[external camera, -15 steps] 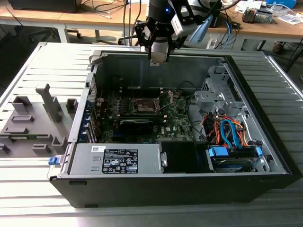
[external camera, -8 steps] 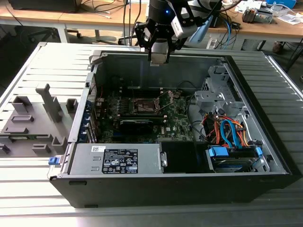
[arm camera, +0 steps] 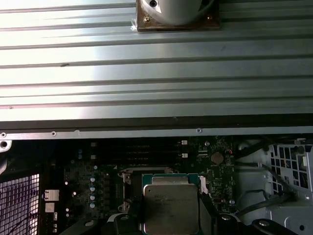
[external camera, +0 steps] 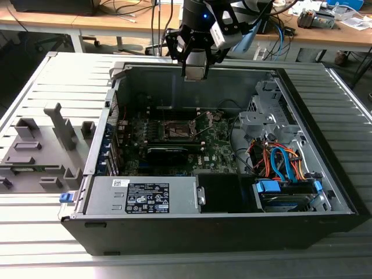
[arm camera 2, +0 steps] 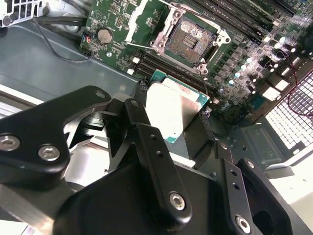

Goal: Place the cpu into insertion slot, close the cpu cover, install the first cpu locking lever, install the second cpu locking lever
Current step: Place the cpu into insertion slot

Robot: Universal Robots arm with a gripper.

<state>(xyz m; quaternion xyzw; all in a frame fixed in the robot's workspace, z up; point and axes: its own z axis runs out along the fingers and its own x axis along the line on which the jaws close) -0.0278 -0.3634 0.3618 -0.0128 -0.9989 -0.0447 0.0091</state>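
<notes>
Jaws clamp the cpu (arm camera 2: pixel 177 110) by opposite edges, probably keeping it level for seating. Slot (arm camera 2: pixel 191 35) sits exposed on the board (arm camera 2: pixel 120 51), well apart below.

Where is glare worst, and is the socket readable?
Second wrist view: cpu top is washed out white, insertion slot evenly lit and readable. First wrist view: ribbed table glares in bright bands, motherboard dark. Exterior view: no blown-out spots inside the case.
</notes>
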